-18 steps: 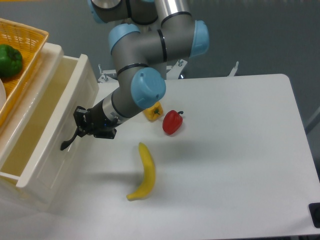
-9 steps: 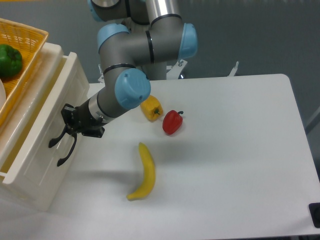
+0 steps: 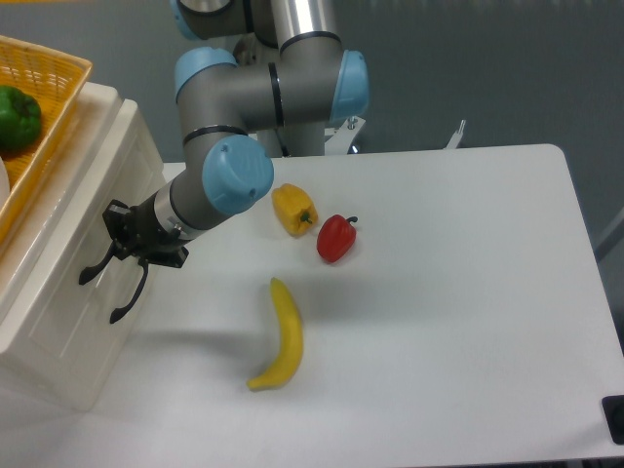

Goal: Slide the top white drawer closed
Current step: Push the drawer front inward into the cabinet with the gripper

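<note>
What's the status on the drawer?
Gripper at top drawer front, jaws hidden. Drawer looks pushed in, no gap showing. Nothing blocking.

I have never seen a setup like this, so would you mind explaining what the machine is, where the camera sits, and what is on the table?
This is one view, from a fixed camera looking down at a white table. The grey and blue machine is a robot arm; its black gripper is against the top white drawer of a cabinet at the left, by its black handle. Whether it grips anything is unclear. On the table lie a banana, a red pepper and a yellow pepper. A basket on the cabinet holds a green pepper.
</note>
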